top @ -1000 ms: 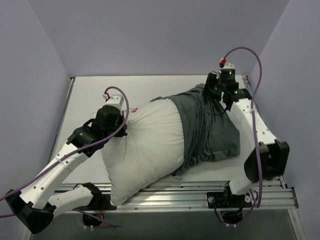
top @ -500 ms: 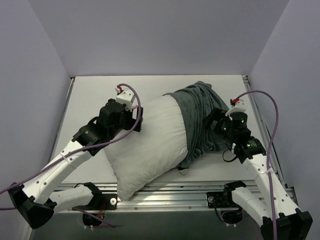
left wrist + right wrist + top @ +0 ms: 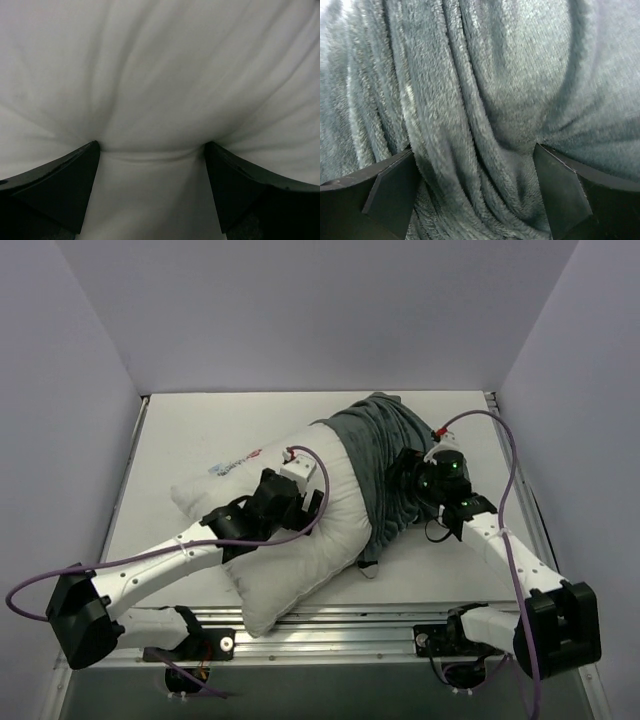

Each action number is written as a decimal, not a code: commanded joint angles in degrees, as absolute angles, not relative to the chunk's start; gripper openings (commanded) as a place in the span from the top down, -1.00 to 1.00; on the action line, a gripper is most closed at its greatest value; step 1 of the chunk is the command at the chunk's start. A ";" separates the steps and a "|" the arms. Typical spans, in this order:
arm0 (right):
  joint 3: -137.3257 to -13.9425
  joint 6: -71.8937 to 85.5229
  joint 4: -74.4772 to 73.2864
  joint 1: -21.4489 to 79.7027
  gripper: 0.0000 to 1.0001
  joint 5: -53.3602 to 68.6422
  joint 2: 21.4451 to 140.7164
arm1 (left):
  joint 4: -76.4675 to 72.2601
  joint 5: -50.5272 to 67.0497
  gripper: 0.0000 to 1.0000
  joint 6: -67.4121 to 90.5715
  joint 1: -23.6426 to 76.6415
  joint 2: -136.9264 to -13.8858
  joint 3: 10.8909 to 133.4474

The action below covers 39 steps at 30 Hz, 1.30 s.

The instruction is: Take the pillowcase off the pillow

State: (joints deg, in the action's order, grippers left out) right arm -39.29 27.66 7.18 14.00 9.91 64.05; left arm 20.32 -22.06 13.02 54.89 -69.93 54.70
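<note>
Your pillow (image 3: pixel 325 545) lies slantwise across the table (image 3: pixel 190 430), mostly bare white; the pillowcase (image 3: pixel 378 435) is bunched up, grey-green side out, over just its far right end; your left gripper (image 3: pixel 152 152) sits mid-pillow, jaws spread wide, tips dug into the white fabric so it puckers between them; right gripper (image 3: pixel 475 160) is spread wide too, pushed into the pillowcase's plush folds.
</note>
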 commanded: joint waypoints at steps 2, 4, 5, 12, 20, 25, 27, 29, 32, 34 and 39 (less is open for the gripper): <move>-43.41 29.97 15.37 17.48 -0.65 12.66 72.49 | 14.52 -23.04 -0.88 18.11 45.02 -76.37 54.84; -47.53 28.92 15.47 18.80 -0.66 11.52 76.09 | 14.24 -22.06 -0.88 16.88 42.89 -78.65 57.12; -48.94 28.66 14.69 20.03 -0.65 10.90 77.07 | 14.41 -22.15 -0.88 14.61 42.80 -78.84 59.57; -54.93 26.28 11.87 21.80 -0.67 7.74 78.40 | 17.40 -21.00 -0.88 2.92 54.81 -72.96 64.69; -54.58 24.35 8.18 21.80 -0.71 6.42 75.59 | 18.28 -22.85 -0.88 0.35 61.70 -72.33 58.80; -53.18 24.26 6.16 21.80 -0.75 5.71 72.87 | 13.81 -23.11 -0.88 0.35 61.70 -80.66 58.36; -52.30 24.26 5.63 21.97 -0.76 5.98 72.25 | 13.10 -23.38 -0.88 0.88 61.70 -83.22 59.32; -51.68 24.17 4.84 22.23 -0.78 6.06 71.19 | 12.04 -23.73 -0.88 1.66 61.70 -86.47 60.20; -50.19 23.99 3.78 22.76 -0.79 5.98 69.70 | 12.47 -27.85 -0.91 5.60 61.09 -90.25 60.82; -49.31 23.56 2.73 23.46 -0.81 5.98 68.82 | 14.66 -29.26 -0.60 7.29 59.51 -92.53 62.22; -46.94 23.55 1.58 25.75 -0.83 3.09 68.20 | 14.50 -28.57 0.94 10.28 57.92 -92.11 62.14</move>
